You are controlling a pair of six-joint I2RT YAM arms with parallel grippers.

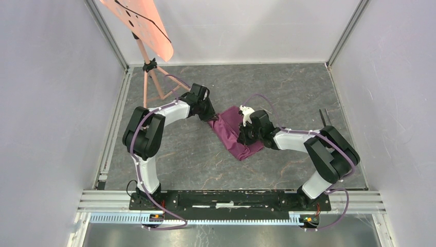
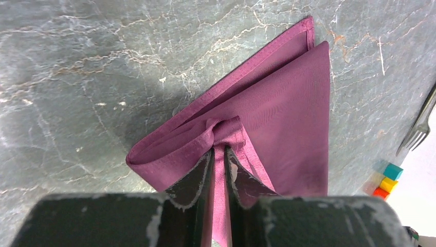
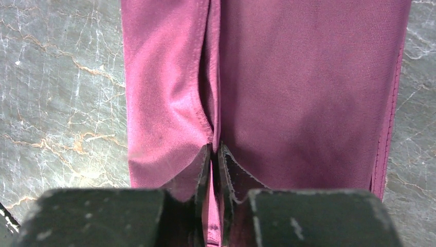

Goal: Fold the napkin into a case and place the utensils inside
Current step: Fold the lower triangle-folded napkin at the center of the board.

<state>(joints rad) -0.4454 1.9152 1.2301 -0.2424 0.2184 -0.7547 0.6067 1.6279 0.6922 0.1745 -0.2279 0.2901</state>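
1. My left gripper is clamped on the napkin. Its fingers are pressed together with a bunched bit of hem between them, at the cloth's left end.
2. My right gripper is pinched the same way on a raised ridge of the cloth, at its right side.
3. The napkin lies in the middle of the table, between my two arms. It is doubled over at least once, and my left wrist view shows layered hems running side by side along one edge.
4. I judge the folding to be under way but not finished. The cloth is a broad slanted band, not a narrow pouch, and I see no opening to slide anything into.
5. The fork lies bare on the table to the right of the cloth, well apart from it, with small coloured cubes near it. I cannot make out the second utensil clearly. Nothing is inside the napkin.
6. What I think is left is to complete the folds, let go, then fetch both utensils and tuck them in.
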